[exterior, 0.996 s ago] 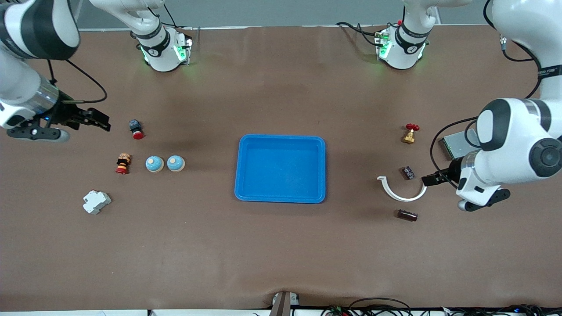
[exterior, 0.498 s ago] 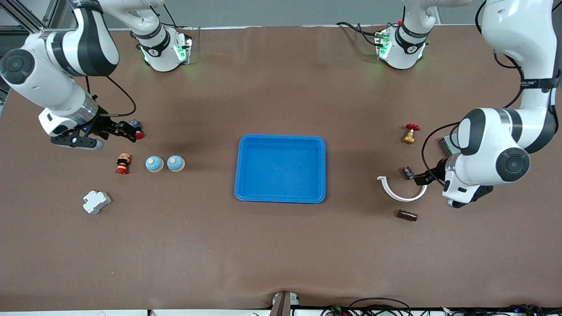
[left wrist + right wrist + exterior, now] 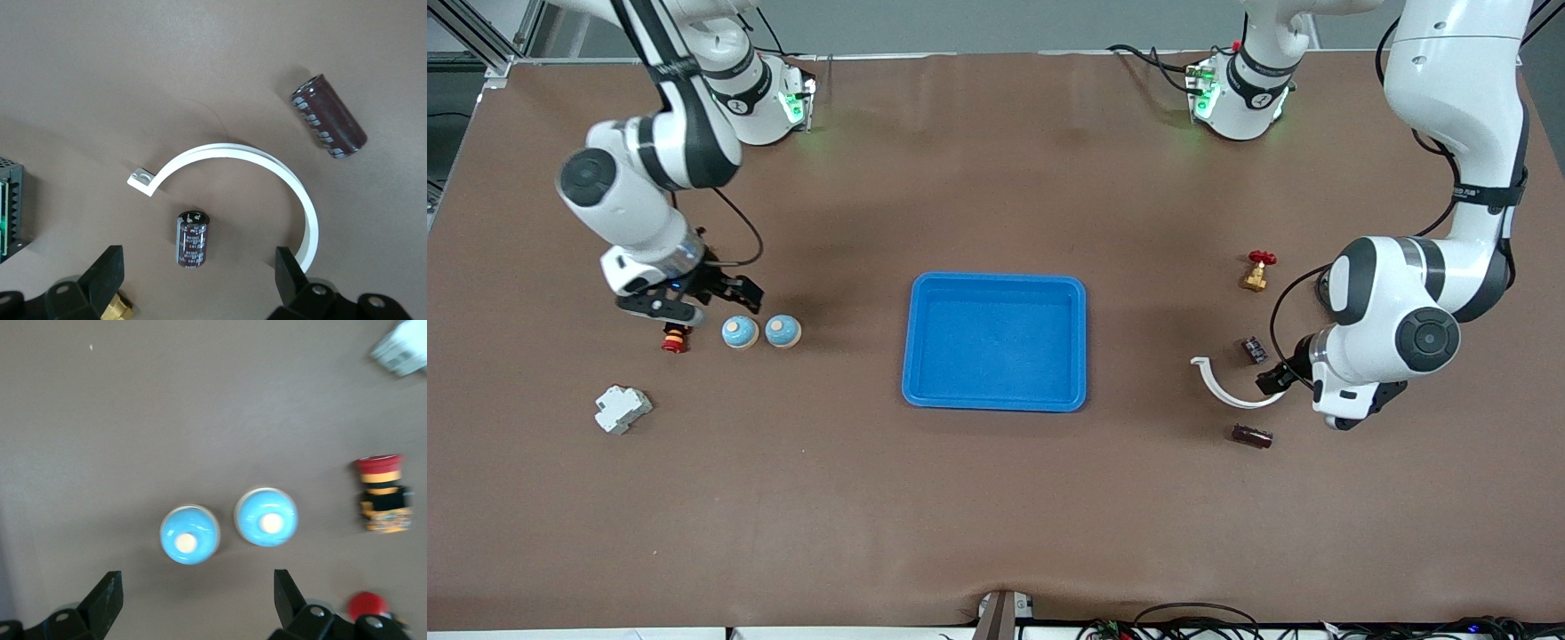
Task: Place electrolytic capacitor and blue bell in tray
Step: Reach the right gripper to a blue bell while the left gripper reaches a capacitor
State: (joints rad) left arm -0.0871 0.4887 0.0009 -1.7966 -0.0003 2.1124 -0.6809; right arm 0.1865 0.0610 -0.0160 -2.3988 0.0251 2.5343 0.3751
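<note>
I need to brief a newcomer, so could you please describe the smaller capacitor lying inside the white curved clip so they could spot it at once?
Start at the shallow bright blue plastic tray and look toward the left arm's end of the table, to the white curved plastic clip. Inside its arc lies the small dark cylindrical capacitor; the larger brown cylindrical capacitor lies outside the arc, nearer the front camera.

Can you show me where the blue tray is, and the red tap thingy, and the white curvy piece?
blue tray [image 3: 996,281]: front view, on its raised rim nearest the robots' bases.
red-handled brass valve [image 3: 1257,270]: front view, middle of the valve.
white curved clip [image 3: 237,153]: left wrist view, on the arc's crown.
</note>
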